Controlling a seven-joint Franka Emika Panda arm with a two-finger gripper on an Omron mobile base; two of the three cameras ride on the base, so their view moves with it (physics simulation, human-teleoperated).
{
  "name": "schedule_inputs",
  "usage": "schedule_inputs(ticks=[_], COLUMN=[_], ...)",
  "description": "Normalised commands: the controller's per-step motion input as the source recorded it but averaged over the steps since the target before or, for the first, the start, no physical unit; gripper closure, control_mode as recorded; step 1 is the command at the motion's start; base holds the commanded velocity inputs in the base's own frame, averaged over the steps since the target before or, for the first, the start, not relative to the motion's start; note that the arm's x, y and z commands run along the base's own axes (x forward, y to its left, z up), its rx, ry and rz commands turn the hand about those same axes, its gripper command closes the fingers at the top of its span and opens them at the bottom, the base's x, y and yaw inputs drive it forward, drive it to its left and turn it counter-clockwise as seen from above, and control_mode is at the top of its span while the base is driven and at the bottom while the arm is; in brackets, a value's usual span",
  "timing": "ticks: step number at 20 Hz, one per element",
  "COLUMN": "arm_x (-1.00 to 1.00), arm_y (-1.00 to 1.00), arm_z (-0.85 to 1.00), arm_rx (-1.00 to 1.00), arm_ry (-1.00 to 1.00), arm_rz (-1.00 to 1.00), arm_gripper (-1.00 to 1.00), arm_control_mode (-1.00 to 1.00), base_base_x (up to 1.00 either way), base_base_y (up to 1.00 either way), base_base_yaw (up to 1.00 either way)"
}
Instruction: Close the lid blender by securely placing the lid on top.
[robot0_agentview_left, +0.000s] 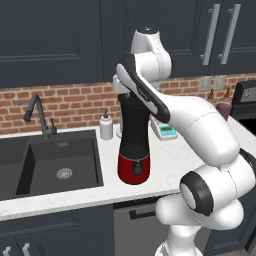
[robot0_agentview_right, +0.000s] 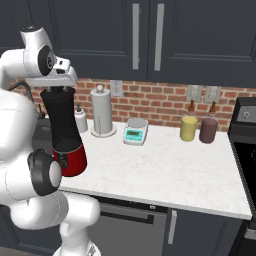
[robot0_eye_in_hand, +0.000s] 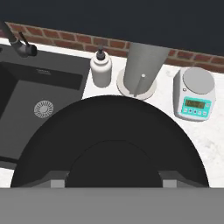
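Flat round black lid, likely light, rigid, slick, sits beneath two-finger gripper above tall black-and-red blender; raised centre best hold; finger state untellable.

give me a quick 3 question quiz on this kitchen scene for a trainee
1. True or false: the blender stands on the counter to the right of the sink in the left base view.
2. Which thing stands beside the paper towel holder in the right base view? A) scale B) kettle C) toaster
3. Fill in: in the hand view, the large black disc right under the hand is the ___.

Key: 1 true. 2 A, the scale. 3 lid.
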Motion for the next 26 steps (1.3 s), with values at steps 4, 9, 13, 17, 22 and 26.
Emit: schedule_inputs(ticks=[4, 9, 13, 17, 22, 26], arm_x=[-0.02, 0.00, -0.06, -0.43, -0.70, -0.69], arm_y=[0.00, 0.00, 0.00, -0.01, -0.06, -0.28], arm_z=[0.00, 0.00, 0.15, 0.36, 0.36, 0.09], arm_rx=[0.00, 0.00, 0.00, 0.00, 0.05, 0.08], arm_ry=[-0.09, -0.07, -0.11, -0.16, -0.09, -0.07], arm_rz=[0.00, 0.00, 0.00, 0.00, 0.00, 0.00], arm_gripper=[-1.00, -1.00, -1.00, -1.00, -1.00, -1.00], arm_control_mode=[-1.00, -1.00, -1.00, -1.00, -1.00, -1.00], base_base_x=[0.00, 0.00, 0.00, 0.00, 0.00, 0.00], base_base_y=[0.00, 0.00, 0.00, 0.00, 0.00, 0.00], base_base_yaw=[0.00, 0.00, 0.00, 0.00, 0.00, 0.00])
